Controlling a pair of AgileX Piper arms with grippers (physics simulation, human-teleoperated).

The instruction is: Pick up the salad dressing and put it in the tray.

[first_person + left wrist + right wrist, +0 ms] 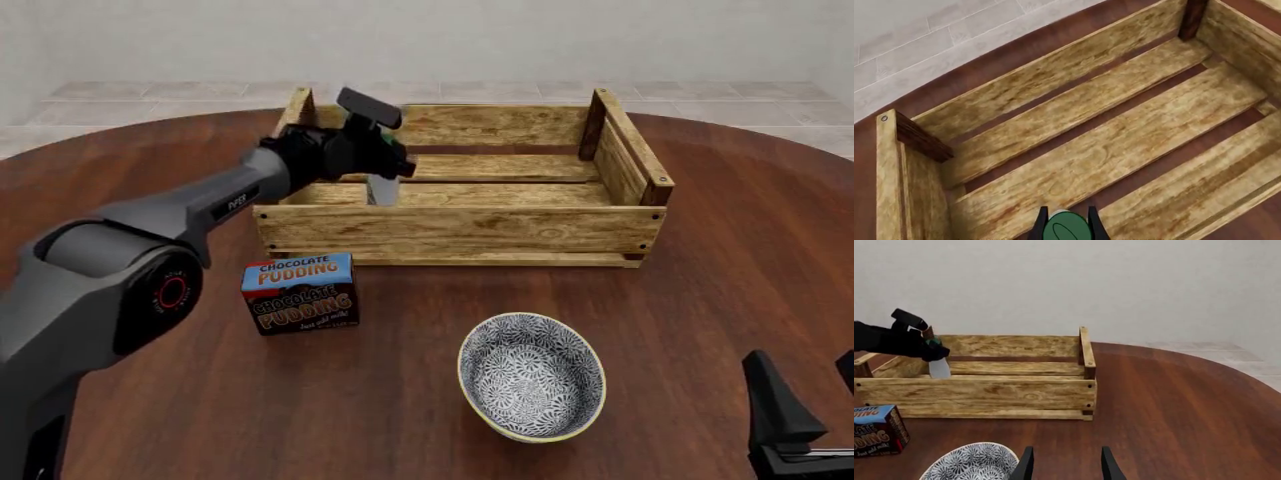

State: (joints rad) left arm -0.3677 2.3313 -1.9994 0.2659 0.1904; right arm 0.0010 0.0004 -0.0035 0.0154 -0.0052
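The crate (461, 228) is showing rough, grainy light wood with darker posts, matt throughout. The table (721, 290) is gleaming faintly as smooth reddish-brown wood. The bowl (531, 375) is looking glazed and glossy. The pudding box (299, 293) is reading as printed cardboard. The left arm (160, 225) is appearing as slightly shiny black plastic.

You have the salad dressing (380, 189), a slim white bottle with a dark green cap, hanging upright inside the tray (454, 228) near its left end. The tray is a light-wood slatted crate with darker corner posts.
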